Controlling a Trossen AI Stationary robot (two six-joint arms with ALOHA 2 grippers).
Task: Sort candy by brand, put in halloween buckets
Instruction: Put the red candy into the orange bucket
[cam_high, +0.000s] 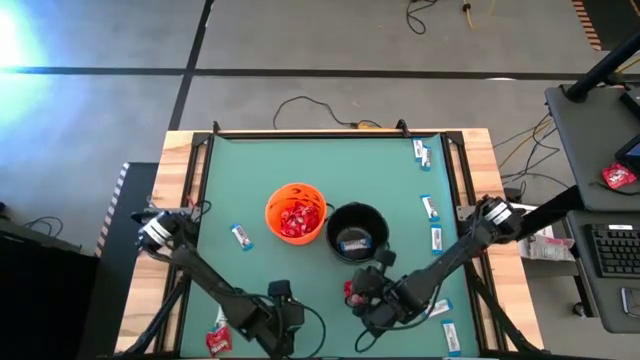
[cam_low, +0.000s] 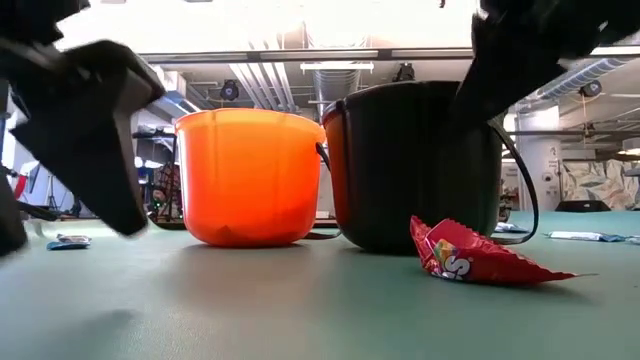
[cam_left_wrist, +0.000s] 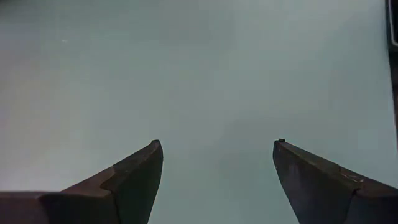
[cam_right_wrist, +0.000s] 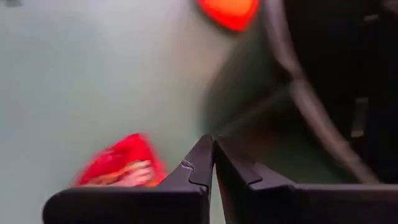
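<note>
The orange bucket (cam_high: 295, 212) stands mid-table with red packets inside; the black bucket (cam_high: 357, 232) stands right beside it, holding a white-and-blue bar. A red packet (cam_low: 470, 255) lies flat on the table in front of the black bucket. My right gripper (cam_right_wrist: 213, 140) is shut and empty, just above and beside this packet (cam_right_wrist: 121, 163), close to the black bucket's wall (cam_right_wrist: 323, 93). My left gripper (cam_left_wrist: 217, 143) is open over bare mat near the near edge (cam_high: 283, 318). Another red packet (cam_high: 218, 340) lies near the left arm.
White-and-blue bars lie scattered: one left of the orange bucket (cam_high: 241, 236), several along the right side (cam_high: 430, 208) (cam_high: 437, 238) (cam_high: 420, 152) and near the right corner (cam_high: 452, 338). A raised frame (cam_high: 330, 132) edges the green mat. Bare mat lies at far left.
</note>
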